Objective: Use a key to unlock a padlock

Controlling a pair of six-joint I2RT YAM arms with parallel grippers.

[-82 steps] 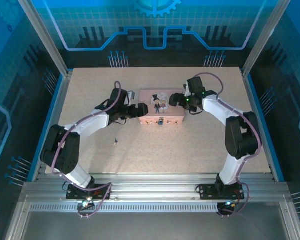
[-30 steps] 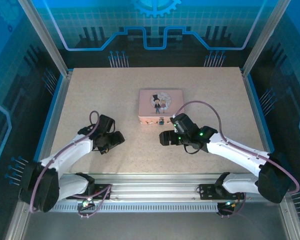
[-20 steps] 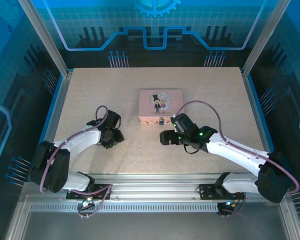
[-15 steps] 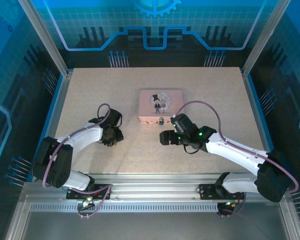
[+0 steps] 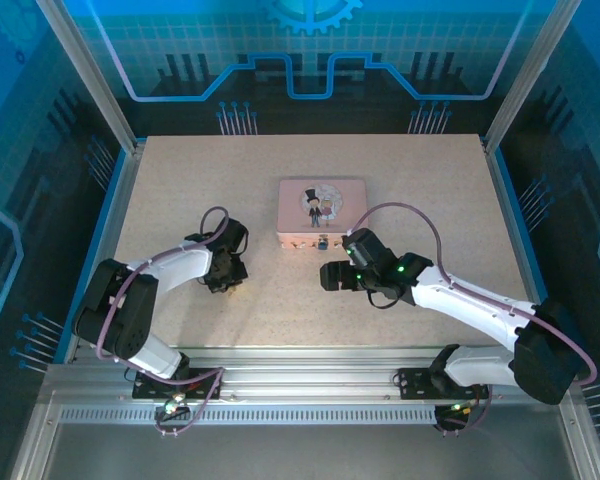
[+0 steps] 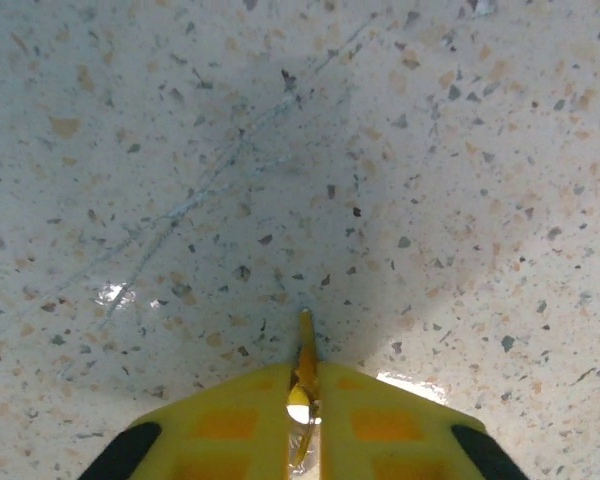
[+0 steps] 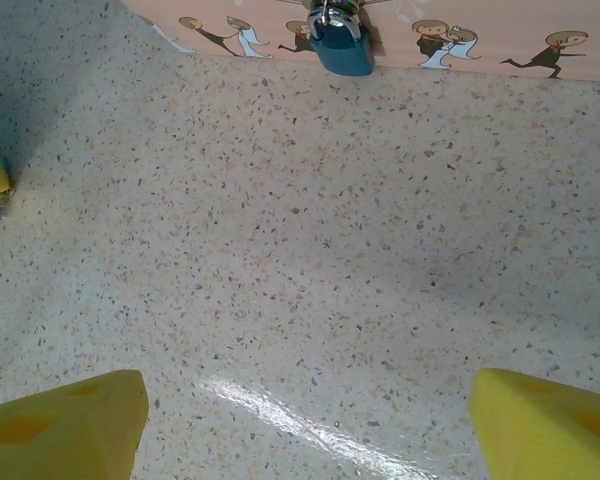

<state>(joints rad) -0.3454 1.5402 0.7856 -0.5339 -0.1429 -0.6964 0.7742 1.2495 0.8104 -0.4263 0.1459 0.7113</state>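
Worktop: speckled beige surface; it carries the box; both arms are mounted on the metal rail at its near edge.
Box: pink, rectangular, lid closed, with a cartoon couple printed on the lid. It lies in the middle of the worktop, toward the far side. In the right wrist view its front wall shows a row of small cartoon figures.
Padlock: blue body with a silver shackle, hanging at the middle of the box's front wall, its body just above the worktop. In the top view it is a tiny dark spot on the near edge of the box.
Key: a thin metal blade held edge-on between the two yellow pads of the left end effector. Its tip juts forward past the pads. Whether the tip touches the worktop cannot be told.
Left end effector: fingers together, clamped on the key, pointing down close over bare worktop. In the top view it sits left of the box, well apart from the padlock.
Right end effector: fingers wide apart and holding nothing; one yellow pad shows in each lower corner of the right wrist view. It hangs well above bare worktop and faces the padlock. In the top view it sits just in front of the box, near the padlock but not touching it.
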